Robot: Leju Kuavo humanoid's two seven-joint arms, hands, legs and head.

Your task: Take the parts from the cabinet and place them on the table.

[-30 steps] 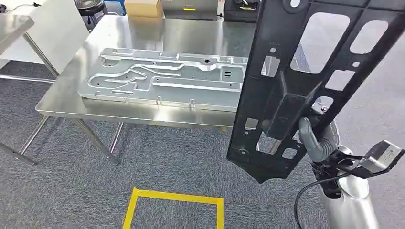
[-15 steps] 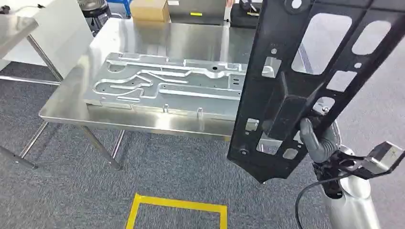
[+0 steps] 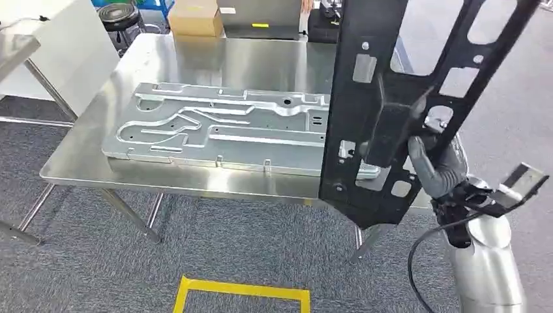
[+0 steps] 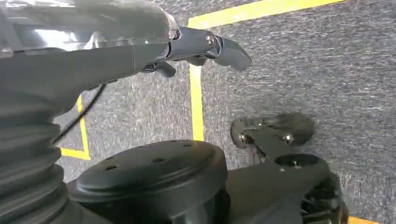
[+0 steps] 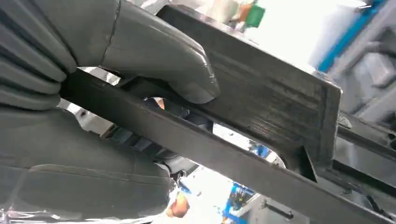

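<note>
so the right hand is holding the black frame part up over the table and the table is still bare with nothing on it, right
Not quite. The right hand does hold the black frame part upright at the steel table, but the table is not bare: a silver metal panel already lies flat on it, as the head view shows.

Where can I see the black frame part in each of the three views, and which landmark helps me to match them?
Head view: black frame part stands nearly upright at right, before the steel table.
Left wrist view: not in it.
Right wrist view: its bars cross the picture diagonally.
Shared landmark: the right hand, whose thumb presses on the part.
</note>
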